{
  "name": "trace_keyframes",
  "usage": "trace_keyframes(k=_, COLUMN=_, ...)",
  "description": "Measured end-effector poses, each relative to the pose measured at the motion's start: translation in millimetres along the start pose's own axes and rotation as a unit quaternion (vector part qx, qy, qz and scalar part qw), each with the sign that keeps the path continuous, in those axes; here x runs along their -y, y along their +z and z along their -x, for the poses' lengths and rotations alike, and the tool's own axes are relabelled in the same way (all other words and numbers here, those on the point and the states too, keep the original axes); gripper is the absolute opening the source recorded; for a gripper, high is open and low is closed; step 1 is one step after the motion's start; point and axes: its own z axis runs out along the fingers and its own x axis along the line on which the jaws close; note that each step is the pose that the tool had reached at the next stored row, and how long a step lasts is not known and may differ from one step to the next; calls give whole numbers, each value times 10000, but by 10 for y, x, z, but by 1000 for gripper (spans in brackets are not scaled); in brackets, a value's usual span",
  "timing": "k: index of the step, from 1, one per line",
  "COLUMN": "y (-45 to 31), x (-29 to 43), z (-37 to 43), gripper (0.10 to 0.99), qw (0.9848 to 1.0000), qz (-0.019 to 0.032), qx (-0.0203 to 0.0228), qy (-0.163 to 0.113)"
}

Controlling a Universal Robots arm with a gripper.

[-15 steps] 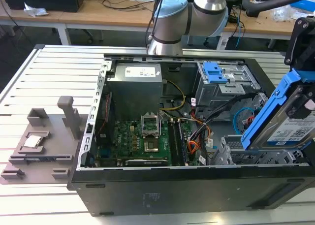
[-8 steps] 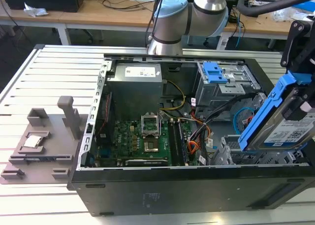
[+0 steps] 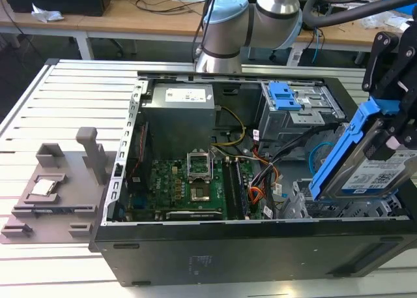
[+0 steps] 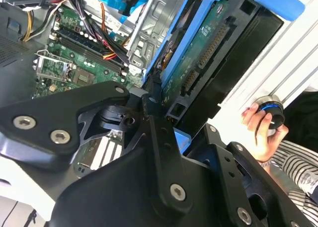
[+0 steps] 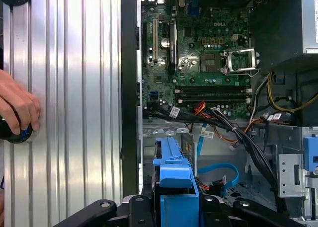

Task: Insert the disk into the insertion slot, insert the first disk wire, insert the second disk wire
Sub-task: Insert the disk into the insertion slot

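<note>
The disk [image 3: 373, 171] was a flat, rectangular silver drive with a white-and-blue label, framed in a bright blue plastic carrier. It hung tilted in the lower part of the exterior view's right, its long edge rising toward the upper right. The black end effector [image 3: 391, 138] was closed on it, gripping the carrier from above. In the second wrist view the disk's underside [image 4: 206, 50] showed a green circuit board with rows of connector pins, and dark angular fingers [image 4: 155, 118] pressed against its blue edge.

Just below the disk lay the insertion slot [image 3: 305, 203], a low cage of silver-grey perforated sheet metal, and the disk was not yet inside it. Both sat at the right end of an open black computer case [image 3: 228, 252] with a glossy green motherboard [image 3: 189, 187] on its floor. Behind, a taller grey cage [image 3: 306, 115] carried a blue plastic lever [image 3: 283, 96].

The case rested on a ribbed aluminium tabletop [image 3: 65, 102], with a matte grey moulded fixture [image 3: 58, 187] at the exterior view's left. In the first wrist view a person's hand [image 5: 17, 105] rested on a round dark knob [image 5: 15, 133] on the tabletop.
</note>
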Motion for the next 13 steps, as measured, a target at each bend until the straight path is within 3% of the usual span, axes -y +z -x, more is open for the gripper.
trace_keyframes(k=4, y=3, x=-16, z=72, gripper=365, qw=10000, qz=0, qx=1, qy=1)
trace_keyframes(k=13, y=48, x=-57, z=93, gripper=365, qw=10000, qz=0, qx=0, qy=0)
